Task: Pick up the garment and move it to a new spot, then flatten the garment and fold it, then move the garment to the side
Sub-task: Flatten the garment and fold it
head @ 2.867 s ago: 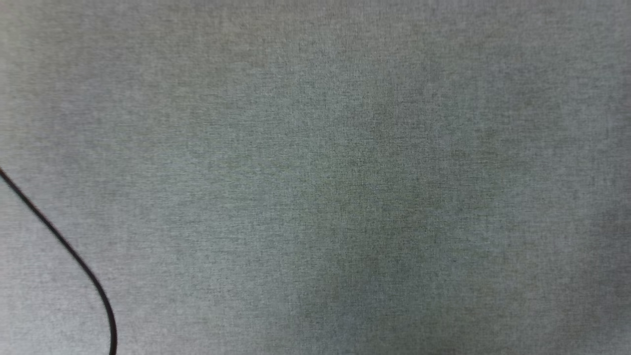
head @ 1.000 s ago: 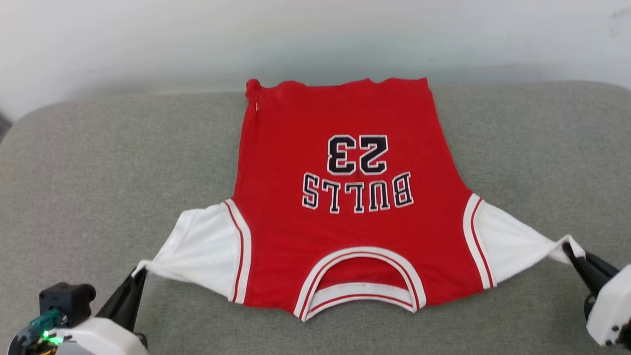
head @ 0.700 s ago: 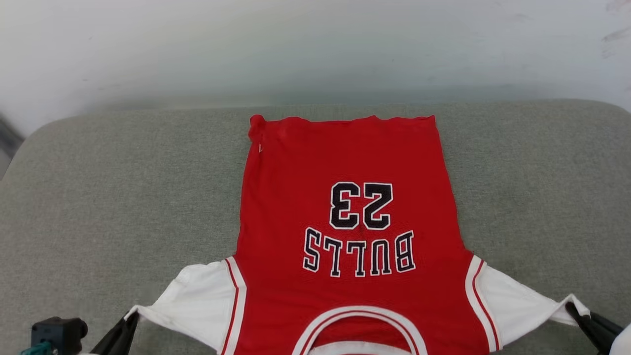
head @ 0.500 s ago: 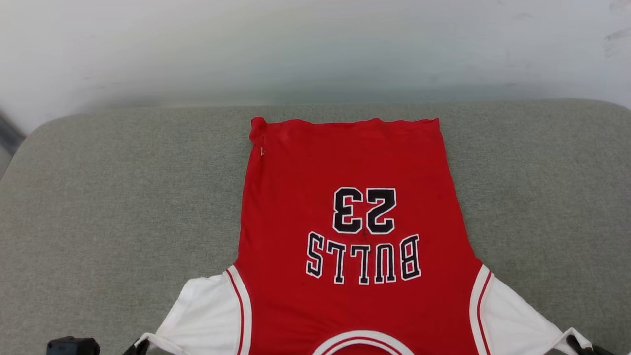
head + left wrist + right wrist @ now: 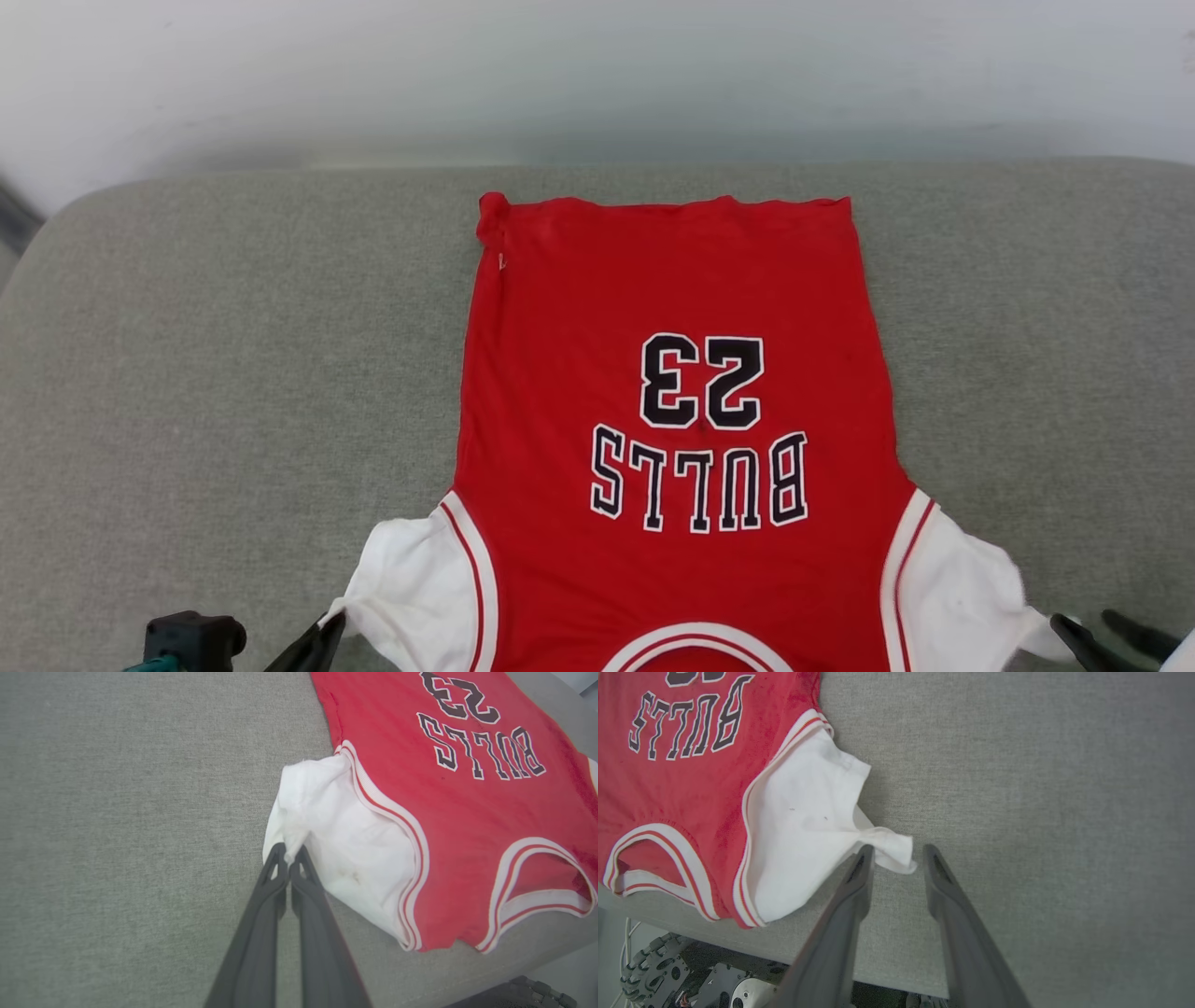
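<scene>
The garment (image 5: 672, 308) lies flat on the grey bench (image 5: 233, 327), words up, with its neck hole at the near edge. The left claw (image 5: 288, 856) is pinched tight on the tip of the left white sleeve (image 5: 327, 812), I think to pull it smooth. The right claw (image 5: 899, 854) is spread apart, and the tip of the right sleeve (image 5: 808, 812) lies loose by one finger. A pale wall (image 5: 597, 75) stands past the far edge. Nothing blocks the claws.

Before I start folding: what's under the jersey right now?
The grey cushion lies under the jersey and shows on three sides of it. Anything directly beneath the red cloth is covered, so I cannot tell.
</scene>
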Controlling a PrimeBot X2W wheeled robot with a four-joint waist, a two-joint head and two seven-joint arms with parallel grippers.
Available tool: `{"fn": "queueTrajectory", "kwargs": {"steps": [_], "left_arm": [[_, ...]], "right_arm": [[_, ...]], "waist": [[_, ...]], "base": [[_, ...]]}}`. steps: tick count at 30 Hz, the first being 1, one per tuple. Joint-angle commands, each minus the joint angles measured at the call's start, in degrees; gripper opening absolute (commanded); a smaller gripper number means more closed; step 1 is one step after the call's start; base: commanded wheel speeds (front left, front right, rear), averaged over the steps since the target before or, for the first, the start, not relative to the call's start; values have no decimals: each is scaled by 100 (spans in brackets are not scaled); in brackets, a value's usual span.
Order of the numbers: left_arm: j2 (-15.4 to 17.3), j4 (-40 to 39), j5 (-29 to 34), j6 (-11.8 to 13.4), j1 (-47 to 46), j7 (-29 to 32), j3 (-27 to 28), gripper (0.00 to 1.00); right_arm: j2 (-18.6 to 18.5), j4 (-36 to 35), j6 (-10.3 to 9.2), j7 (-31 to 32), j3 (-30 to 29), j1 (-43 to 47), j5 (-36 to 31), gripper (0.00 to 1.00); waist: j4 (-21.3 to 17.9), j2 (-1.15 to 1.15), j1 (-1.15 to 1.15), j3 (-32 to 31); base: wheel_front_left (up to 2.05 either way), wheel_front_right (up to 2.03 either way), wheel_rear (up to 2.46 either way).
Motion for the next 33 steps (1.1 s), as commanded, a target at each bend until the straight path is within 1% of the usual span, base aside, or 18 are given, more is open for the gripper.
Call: {"fn": "queueTrajectory", "kwargs": {"steps": [1,4,7,8,10,12,15,19,20,21,22,24,28,33], "left_arm": [[-59,-91,-9,0,-67,-19,-41,0],[-89,-301,100,26,-131,1,-126,0],[-91,-608,193,73,-162,51,-209,0],[-60,-990,306,85,-254,149,-302,0],[-50,-1216,393,93,-334,209,-357,0],[-67,-1421,472,80,-422,280,-448,0],[-126,-1655,568,54,-618,358,-552,0],[-272,-1855,639,0,-844,407,-684,0],[-272,-1855,639,0,-844,407,-684,0],[-436,-1949,495,-32,-944,346,-694,0],[-436,-1949,495,-32,-944,346,-694,0],[-433,-1978,563,-87,-1072,363,-741,0],[-546,-1988,617,-160,-1252,299,-809,0],[-654,-1939,670,-223,-1422,234,-870,0]], "right_arm": [[-52,-95,-2,118,-39,-163,81,100],[-88,-317,-2,322,-201,-421,194,100],[64,-487,-2,721,-524,-872,344,100],[90,-654,-2,1361,-734,-1509,279,100],[173,-714,-2,1840,-792,-2021,243,100],[157,-698,-2,2224,-837,-2607,111,100],[89,-442,-2,2749,-806,-3417,-196,100],[93,138,-2,3378,-901,-4431,-682,100],[93,138,-2,3378,-901,-4431,-682,100],[151,390,-2,3665,-958,-4902,-925,100],[151,390,-2,3665,-958,-4902,-925,100],[169,613,-1,3902,-999,-5317,-1152,100],[128,983,-2,4171,-996,-6001,-1607,100],[104,1416,-2,4250,-1058,-6573,-2075,100]], "waist": [[74,0,0,107],[216,0,0,279],[387,0,0,485],[626,0,0,796],[795,0,0,1001],[975,0,0,1242],[1238,0,0,1582],[1538,0,0,1960],[1538,0,0,1960],[1684,0,0,2133],[1684,0,0,2133],[1819,0,0,2300],[2034,0,0,2607],[2237,0,0,2860]], "base": [[0,0,0],[0,0,0],[0,0,0],[0,0,0],[0,0,0],[0,0,0],[0,0,0],[0,0,0],[0,0,0],[0,0,0],[0,0,0],[0,0,0],[0,0,0],[0,0,0]]}}
